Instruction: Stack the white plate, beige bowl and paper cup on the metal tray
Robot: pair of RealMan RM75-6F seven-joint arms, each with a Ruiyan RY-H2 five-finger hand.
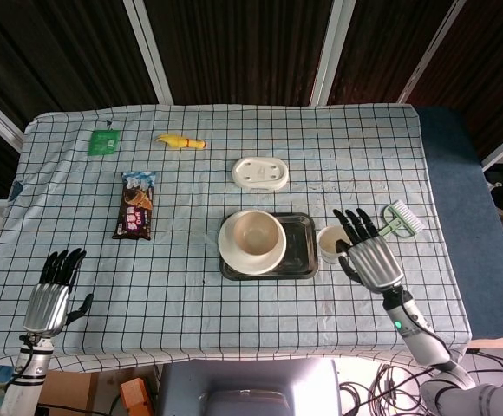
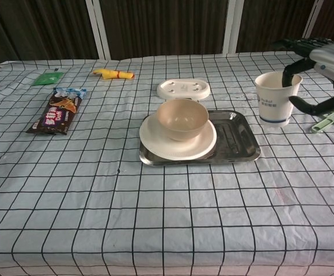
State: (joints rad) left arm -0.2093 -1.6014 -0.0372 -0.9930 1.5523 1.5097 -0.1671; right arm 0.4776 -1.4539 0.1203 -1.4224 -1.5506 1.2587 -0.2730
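the beige bowl (image 2: 182, 118) is seated upright in the white plate (image 2: 177, 140), which is set on the left part of the metal tray (image 2: 234, 141) on the checked tablecloth (image 2: 98, 195). the paper cup (image 2: 276, 98) is held upright a little above the cloth just right of the tray, and the right hand (image 1: 369, 253) grips it by the rim, between fingers and thumb. the left hand (image 1: 54, 294) is held open and empty near the front left edge.

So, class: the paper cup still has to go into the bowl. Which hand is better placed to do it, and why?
The right hand: it is already at the paper cup, beside the metal tray. The left hand sits at the table's front left edge.
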